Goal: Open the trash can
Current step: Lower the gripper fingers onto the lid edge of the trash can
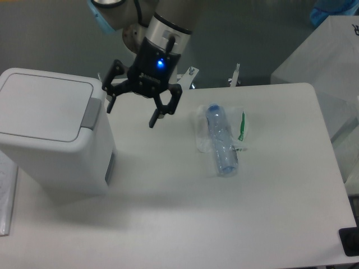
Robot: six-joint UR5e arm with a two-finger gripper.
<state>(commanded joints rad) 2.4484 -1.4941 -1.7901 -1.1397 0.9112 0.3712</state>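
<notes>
I see the trash can point(53, 140) standing upright at the bench's point(269, 224) left edge. My tool point(132, 113) hangs beside it, fingers apart, empty. It's rigid, light plastic I'd guess; I'd press the grey push tab point(91, 114).

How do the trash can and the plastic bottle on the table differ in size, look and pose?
The trash can is far bigger than the plastic bottle. The trash can is opaque white and boxy with a grey push tab; the bottle is clear and slim. The trash can stands upright with its lid shut, while the bottle lies on its side. Both rest on the white table, and the open gripper touches neither.
</notes>
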